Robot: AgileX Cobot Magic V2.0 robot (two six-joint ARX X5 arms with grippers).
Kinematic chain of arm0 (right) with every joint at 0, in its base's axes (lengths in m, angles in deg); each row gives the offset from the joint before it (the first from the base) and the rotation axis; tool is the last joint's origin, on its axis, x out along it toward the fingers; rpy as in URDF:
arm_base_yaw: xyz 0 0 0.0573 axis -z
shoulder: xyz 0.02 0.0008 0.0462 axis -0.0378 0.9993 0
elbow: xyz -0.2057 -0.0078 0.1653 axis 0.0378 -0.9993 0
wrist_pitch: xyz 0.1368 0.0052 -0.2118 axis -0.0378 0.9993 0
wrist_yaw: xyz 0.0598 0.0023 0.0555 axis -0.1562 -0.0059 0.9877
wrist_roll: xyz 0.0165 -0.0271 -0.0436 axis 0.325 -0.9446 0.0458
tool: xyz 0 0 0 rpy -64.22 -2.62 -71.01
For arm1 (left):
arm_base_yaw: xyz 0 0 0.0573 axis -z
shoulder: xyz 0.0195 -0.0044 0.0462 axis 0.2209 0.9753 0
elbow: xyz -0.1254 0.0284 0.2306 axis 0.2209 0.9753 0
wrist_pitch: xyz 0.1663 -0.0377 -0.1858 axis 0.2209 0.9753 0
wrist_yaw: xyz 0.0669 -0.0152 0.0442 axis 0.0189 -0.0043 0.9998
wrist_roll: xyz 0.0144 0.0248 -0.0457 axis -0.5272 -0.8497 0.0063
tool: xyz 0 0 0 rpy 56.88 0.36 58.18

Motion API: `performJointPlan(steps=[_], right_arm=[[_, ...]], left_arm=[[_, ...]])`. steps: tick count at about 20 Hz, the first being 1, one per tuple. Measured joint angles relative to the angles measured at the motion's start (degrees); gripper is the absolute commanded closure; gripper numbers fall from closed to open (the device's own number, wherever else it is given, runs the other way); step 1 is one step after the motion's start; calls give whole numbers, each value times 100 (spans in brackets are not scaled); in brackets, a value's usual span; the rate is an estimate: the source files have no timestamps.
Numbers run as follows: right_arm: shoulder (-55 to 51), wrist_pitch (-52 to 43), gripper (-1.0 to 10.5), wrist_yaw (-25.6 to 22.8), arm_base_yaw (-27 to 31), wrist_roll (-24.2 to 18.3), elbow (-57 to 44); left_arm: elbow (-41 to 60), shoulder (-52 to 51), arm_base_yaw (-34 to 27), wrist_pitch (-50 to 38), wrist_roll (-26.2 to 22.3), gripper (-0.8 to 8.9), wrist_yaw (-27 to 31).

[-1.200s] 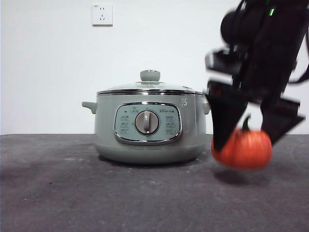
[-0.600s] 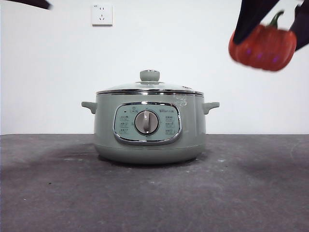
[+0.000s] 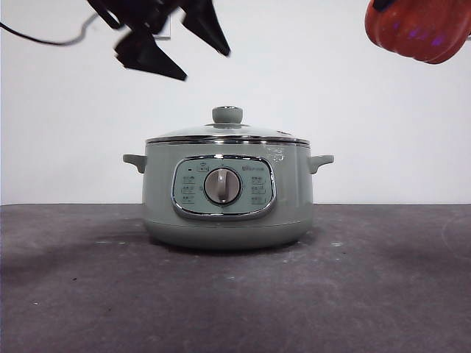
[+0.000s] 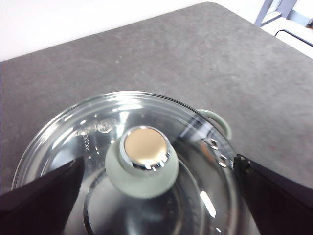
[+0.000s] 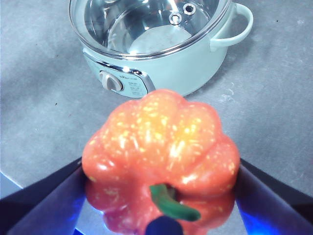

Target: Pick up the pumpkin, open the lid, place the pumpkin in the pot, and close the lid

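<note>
My right gripper (image 5: 161, 196), clamped on the pumpkin (image 3: 419, 29), has carried it up to the frame's top right. My left gripper (image 3: 173, 40), jaws spread, has swung in at upper left above the lid (image 3: 228, 132), which is still on the pot (image 3: 228, 198). Lid-lifting comes next. Dark speckled table (image 3: 235, 294), white wall (image 3: 331, 110), a socket behind my arm.

pot (image 3: 228, 195) upright on dark table (image 3: 235, 294), dial facing camera, small handle on each side. lid (image 3: 228, 132) seated on pot, knob on top. black gripper (image 3: 173, 40) up and left of pot, clear above lid, jaws spread apart, nothing between them, cable trailing away from pot. pumpkin (image 3: 419, 28) high up and right of pot, well above table, its top cropped by frame edge. wall socket partly hidden behind gripper.
</note>
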Motion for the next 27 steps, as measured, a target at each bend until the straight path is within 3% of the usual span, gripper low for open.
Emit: performJointPlan(steps=[11,18,21,22,27], right_arm=[[-122,4,963,0,-2,125,0],[-127,4,963,0,-2,144,0],[-131,4,963,0,-2,144,0],[-131,4,963,0,-2,144,0],[-131,4,963,-2,-2,144,0]], left_arm=[[0,938,223,-1202,0,95,494],[-2,1132,319,-1182,-20,118,763],[-2,1132,361,-1174,-20,496,782],[-2,1132,367,-1174,-20,575,780],[-4,1132,367,-1185,-20,726,787]])
